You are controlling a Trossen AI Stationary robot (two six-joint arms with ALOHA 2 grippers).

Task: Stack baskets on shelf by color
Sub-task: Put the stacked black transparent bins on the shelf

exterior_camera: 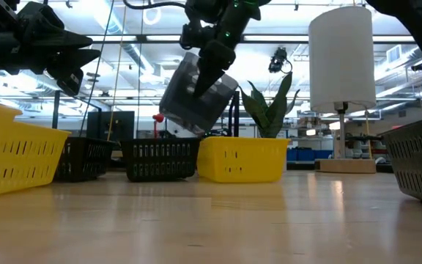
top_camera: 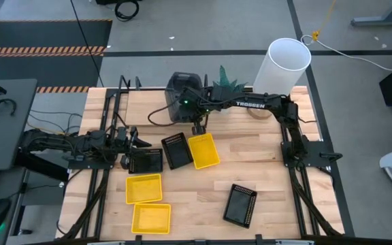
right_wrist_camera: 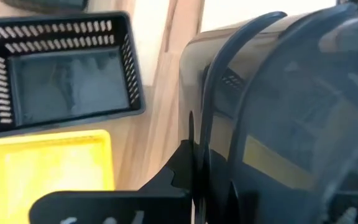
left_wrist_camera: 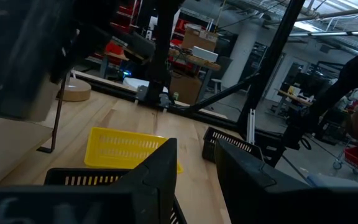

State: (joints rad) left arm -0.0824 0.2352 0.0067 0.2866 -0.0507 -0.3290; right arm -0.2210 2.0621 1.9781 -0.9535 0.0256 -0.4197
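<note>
My right gripper (exterior_camera: 209,70) is shut on a smooth dark grey basket (exterior_camera: 196,95), which it holds above the table near the far edge; the basket also shows in the high view (top_camera: 182,92). Below it a yellow basket (top_camera: 203,150) and a black mesh basket (top_camera: 177,150) rest on their bottoms. My left gripper (top_camera: 132,140) is open and empty above another black mesh basket (top_camera: 145,161) at the left. Two more yellow baskets (top_camera: 144,188) (top_camera: 150,218) and a black one (top_camera: 240,204) lie nearer the front. My right gripper holds the grey basket by its rim wall (right_wrist_camera: 207,155), coming from above and pointing down. One finger (right_wrist_camera: 185,177) lies against the wall; the basket hides the other. The basket hangs tilted, one end lower, lifted clear of the table (exterior_camera: 196,95).
A white cylinder (top_camera: 286,62) on a round base and a green plant (top_camera: 226,80) stand at the far edge. A thin black upright rod (left_wrist_camera: 58,118) stands beside a light board in the left wrist view. Black frame rails (top_camera: 298,170) run along both table sides.
</note>
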